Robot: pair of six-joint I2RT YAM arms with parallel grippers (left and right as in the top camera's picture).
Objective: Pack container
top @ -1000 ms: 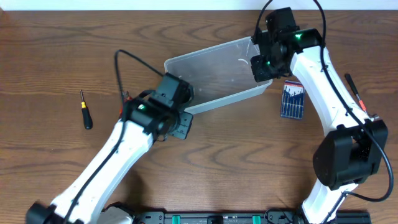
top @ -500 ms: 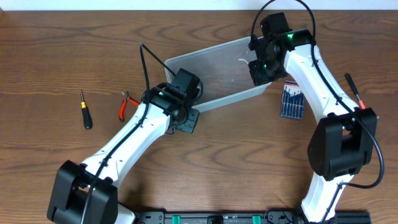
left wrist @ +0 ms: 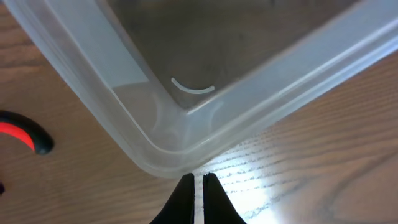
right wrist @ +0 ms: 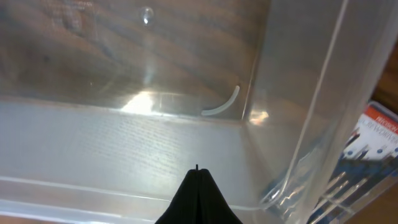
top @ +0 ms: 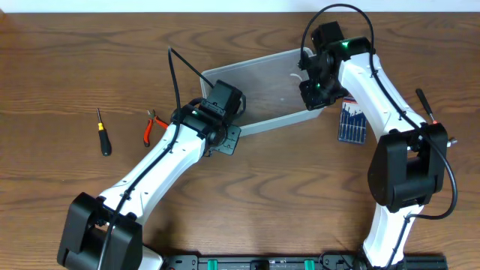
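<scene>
Since a second ago the left arm has swung in, uncovering the red-handled pliers (top: pixel 154 126); its left pincer (left wrist: pixel 195 182) is now clenched empty, tips just short of the near corner of the container (top: pixel 259 82). The right pincer (right wrist: pixel 197 171), clenched too, hangs over the tub's near long wall, by the right corner. One clear container, one pliers, one black screwdriver (top: pixel 102 133) far outboard, one blue bit case (top: pixel 351 121) beside the right pincer. Brown wood-grain bench (top: pixel 60 67).
</scene>
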